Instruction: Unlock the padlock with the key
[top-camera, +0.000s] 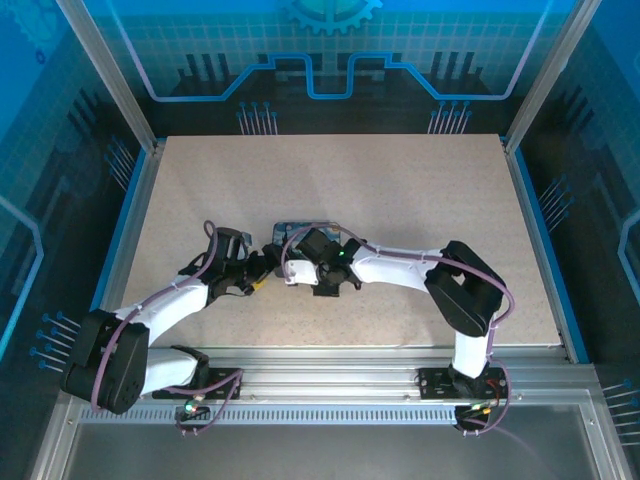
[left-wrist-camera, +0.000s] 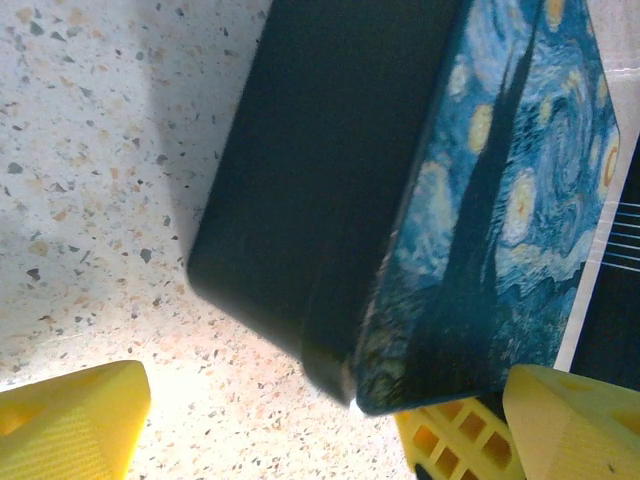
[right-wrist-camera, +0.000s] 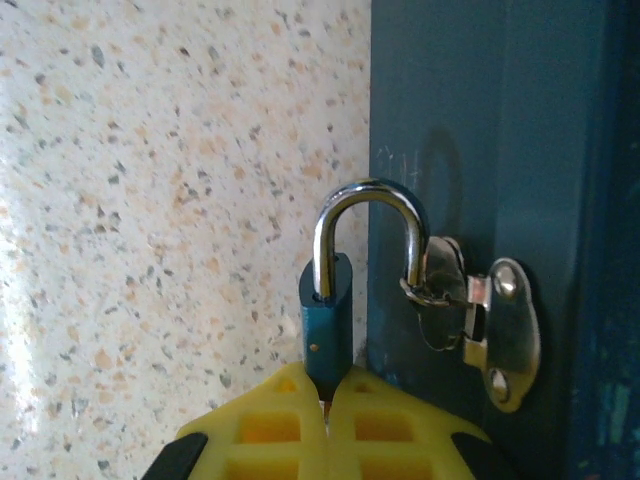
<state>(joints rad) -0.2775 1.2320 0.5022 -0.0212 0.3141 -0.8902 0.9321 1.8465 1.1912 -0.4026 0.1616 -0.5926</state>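
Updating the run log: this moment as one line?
left gripper: open, astride tin box corner | right gripper: shut at padlock base | padlock: shackle through hasp

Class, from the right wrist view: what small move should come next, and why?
Probably easing off the key, as the padlock is already open: the right gripper is shut on it beneath the padlock, whose shackle hooks through the hasp on the tin box, while the open left gripper straddles the box's corner.

The padlock (right-wrist-camera: 326, 295) hangs from a hasp (right-wrist-camera: 500, 335), seemingly on the box's (right-wrist-camera: 470, 120) side.
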